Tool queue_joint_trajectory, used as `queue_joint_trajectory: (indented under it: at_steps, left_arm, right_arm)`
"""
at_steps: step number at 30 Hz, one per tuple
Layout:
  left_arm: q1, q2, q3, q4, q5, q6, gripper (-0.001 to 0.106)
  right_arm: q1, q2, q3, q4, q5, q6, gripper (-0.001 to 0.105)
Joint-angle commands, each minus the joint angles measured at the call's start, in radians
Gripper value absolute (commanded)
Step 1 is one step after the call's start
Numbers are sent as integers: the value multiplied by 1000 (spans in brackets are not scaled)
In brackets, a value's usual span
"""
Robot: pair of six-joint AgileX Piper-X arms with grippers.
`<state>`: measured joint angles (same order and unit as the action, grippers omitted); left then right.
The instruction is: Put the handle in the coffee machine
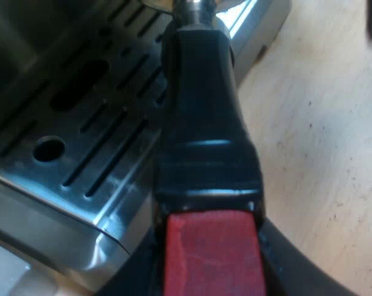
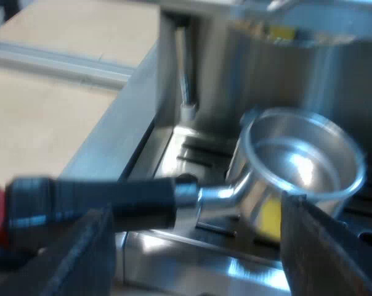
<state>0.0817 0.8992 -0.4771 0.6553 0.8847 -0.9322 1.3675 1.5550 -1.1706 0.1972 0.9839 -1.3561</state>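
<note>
Left wrist view: left gripper (image 1: 210, 268) clamps holder (image 1: 201, 111) by red end; right gripper (image 2: 192, 208) spread wide. Prob. rigid, basket-heavy metal; grip handle firmly.

Mostly metal and plastic here.
I see a glossy black plastic handle (image 1: 201, 111), matt red end (image 1: 212, 253), polished metal holder (image 2: 300, 166), brushed metal tray (image 1: 121, 163), pale matt wooden table (image 1: 321, 154).

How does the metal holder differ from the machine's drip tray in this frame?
The holder is a round, open-topped cup on a dark handle ending in red; the drip tray is flat and cut with long slots. The holder appears raised over the drip tray with its handle roughly level, while the tray lies flat beneath it. Both are shiny bare metal.
</note>
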Motion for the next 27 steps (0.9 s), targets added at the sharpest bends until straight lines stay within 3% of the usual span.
queue_joint_trajectory:
  at_steps: [1,10,12,18,24,27]
  left_arm:
    - [0,7,-11,-30,51,-15,0]
    - [0,26,-11,-93,51,-35,0]
    - [0,43,-11,-98,51,-35,0]
    - [0,76,-11,-124,51,-35,0]
    - [0,101,-11,-145,51,-43,0]
    - [0,116,-11,-153,51,-59,0]
  right_arm:
    - [-2,-9,19,-100,107,-2,59]
    - [-2,-7,154,-314,169,-2,59]
    - [-2,-7,177,-365,171,-29,59]
    - [-12,1,196,-386,170,-43,59]
    - [-37,86,196,-640,152,-251,59]
    - [-37,114,196,-726,135,-319,59]
